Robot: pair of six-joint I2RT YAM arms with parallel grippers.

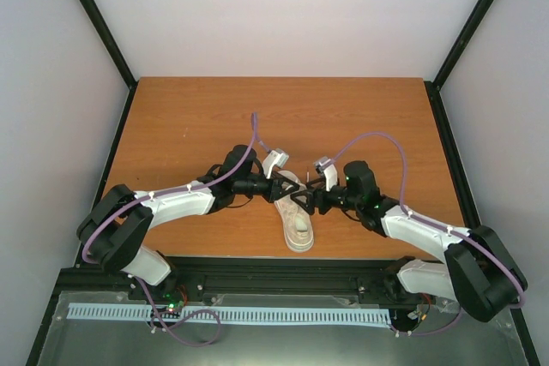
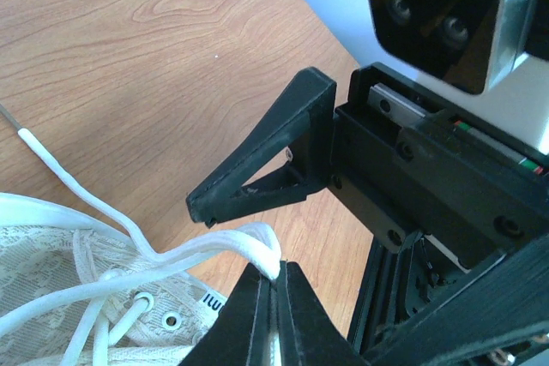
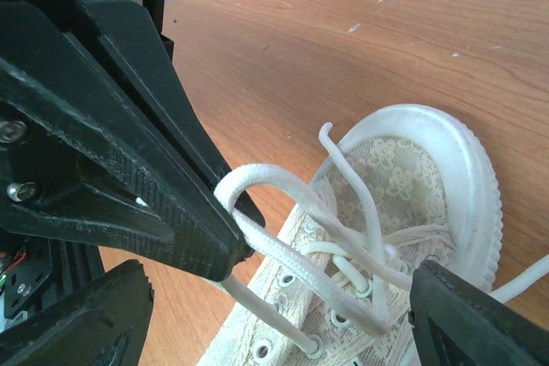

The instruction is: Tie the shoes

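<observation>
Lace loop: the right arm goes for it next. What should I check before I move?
1. Grip: left gripper shut on the lace loop: ok.
2. Opening: right gripper open wide: ok.
3. Alignment: lace loop inside the right gripper's span: cannot tell; it shows ahead of the jaws, depth unclear.
4. Support: shoe sole down on the table: ok.
5. Slack: free lace end lying loose on the table, unsnagged: ok.
6. Bow tied: not ok; the laces lie loose over the eyelets.
</observation>
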